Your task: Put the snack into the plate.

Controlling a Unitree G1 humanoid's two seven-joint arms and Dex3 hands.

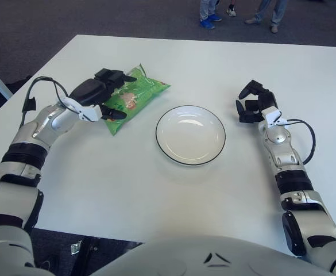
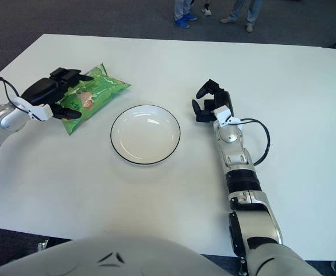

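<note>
A green snack bag [image 1: 140, 94] lies on the white table, left of a white plate with a dark rim [image 1: 190, 135], which holds nothing. My left hand [image 1: 115, 95] is over the bag's left end. Its fingers reach over the far edge and the thumb presses the near edge, but it does not grip the bag. The bag's left part is hidden under the hand. My right hand [image 1: 249, 103] shows to the right of the plate, fingers loosely curled and holding nothing.
The white table [image 1: 173, 195] stretches wide around the plate. Its far edge runs along the top, with people's feet [image 1: 209, 20] on the dark carpet beyond. A cable loops by my right wrist [image 1: 305, 138].
</note>
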